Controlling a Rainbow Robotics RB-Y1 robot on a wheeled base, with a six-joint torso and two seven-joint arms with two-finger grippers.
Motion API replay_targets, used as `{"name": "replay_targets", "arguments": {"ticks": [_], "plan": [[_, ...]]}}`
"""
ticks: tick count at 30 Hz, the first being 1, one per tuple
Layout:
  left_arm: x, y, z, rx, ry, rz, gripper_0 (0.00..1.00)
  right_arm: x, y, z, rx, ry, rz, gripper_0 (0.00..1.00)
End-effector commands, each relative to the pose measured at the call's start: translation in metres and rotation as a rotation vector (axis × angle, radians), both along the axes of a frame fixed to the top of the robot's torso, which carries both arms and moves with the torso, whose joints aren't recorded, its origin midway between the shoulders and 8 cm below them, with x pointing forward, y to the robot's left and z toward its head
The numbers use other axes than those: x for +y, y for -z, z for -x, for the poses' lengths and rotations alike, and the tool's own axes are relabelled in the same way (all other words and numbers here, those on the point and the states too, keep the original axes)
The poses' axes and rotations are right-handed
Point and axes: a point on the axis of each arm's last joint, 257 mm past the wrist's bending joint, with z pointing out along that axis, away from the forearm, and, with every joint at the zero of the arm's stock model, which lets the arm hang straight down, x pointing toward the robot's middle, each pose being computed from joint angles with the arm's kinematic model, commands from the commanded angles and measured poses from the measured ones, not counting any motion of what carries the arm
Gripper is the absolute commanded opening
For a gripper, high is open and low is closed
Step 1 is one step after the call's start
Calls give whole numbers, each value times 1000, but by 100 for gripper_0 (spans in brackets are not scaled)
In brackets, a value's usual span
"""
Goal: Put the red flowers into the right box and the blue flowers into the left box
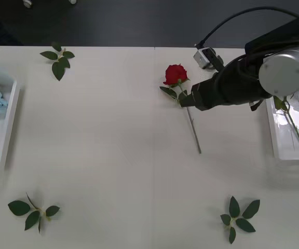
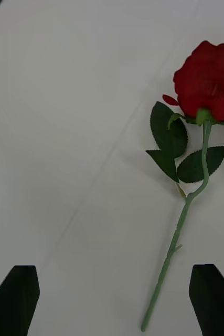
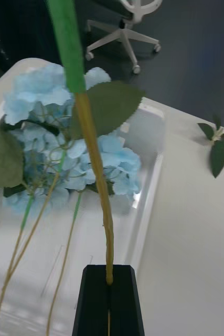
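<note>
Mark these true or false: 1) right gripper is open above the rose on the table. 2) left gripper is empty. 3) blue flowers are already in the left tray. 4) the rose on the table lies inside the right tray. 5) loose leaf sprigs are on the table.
1) True. The right gripper is open, its black fingers on either side of the red rose stem, not yet closed on it.
2) False. The left gripper is shut on a flower stem over the left box.
3) True. Blue flowers lie in the left box.
4) False. That rose lies on the bare table, apart from the right box.
5) True. Leaf sprigs lie near the table's corners.
</note>
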Motion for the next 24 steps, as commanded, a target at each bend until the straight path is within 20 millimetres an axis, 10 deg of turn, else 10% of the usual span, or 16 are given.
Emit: {"name": "replay_targets", "arguments": {"ticks": [1, 24], "plan": [[18, 2, 4, 84, -50, -33, 1, 9, -3, -18, -18, 73, -8, 84], [47, 110, -23, 410, -155, 3, 1, 3, 58, -74, 16, 374, -40, 85]]}}
